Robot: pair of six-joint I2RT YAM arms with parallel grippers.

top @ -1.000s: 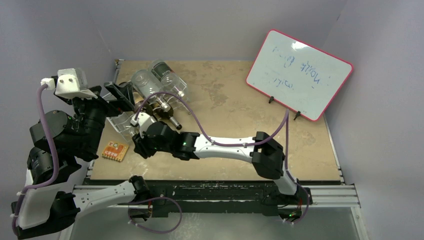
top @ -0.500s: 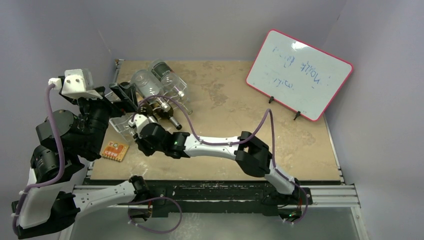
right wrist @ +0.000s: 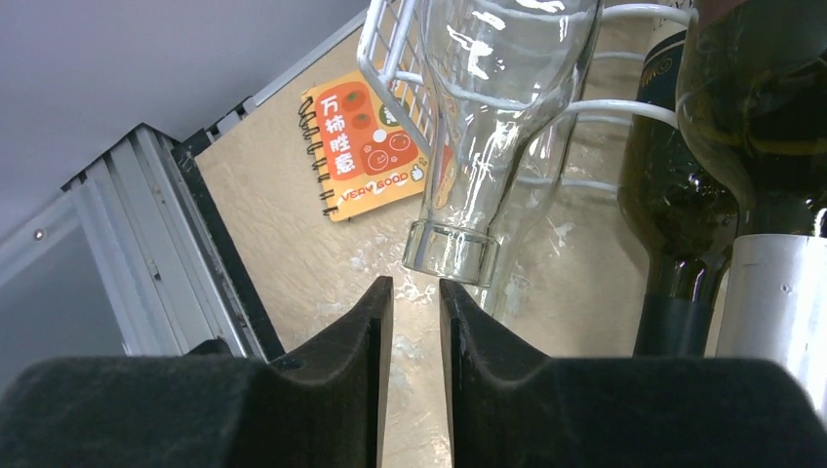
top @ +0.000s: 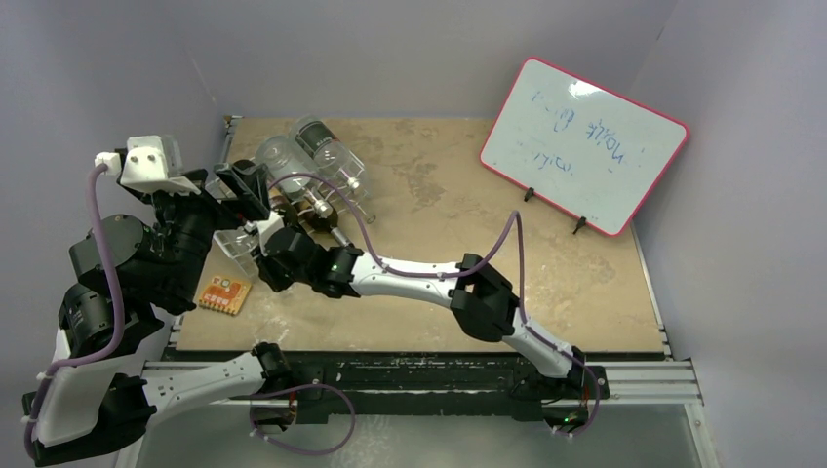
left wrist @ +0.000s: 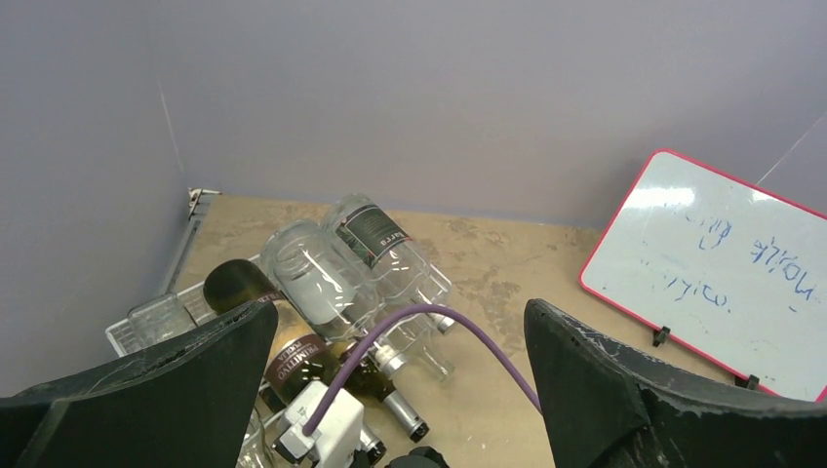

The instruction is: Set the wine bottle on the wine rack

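The right gripper point(right wrist: 416, 292) has its jaws slightly open, with nothing between them, just short of a clear bottle point(right wrist: 488, 146) mouth. The left gripper point(left wrist: 400, 310) hangs wide open. An orange notebook point(right wrist: 366, 146) lies beside the rack point(right wrist: 364, 49), which holds the clear bottle, a dark bottle point(right wrist: 683, 175) and others at the table's far left. A whiteboard point(top: 583, 144) stands far right.

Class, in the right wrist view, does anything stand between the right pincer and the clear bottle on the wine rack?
Nothing visible does. The slightly open right pincer sits just short of the clear bottle's mouth, with open space between. The dark bottles lie to the side.
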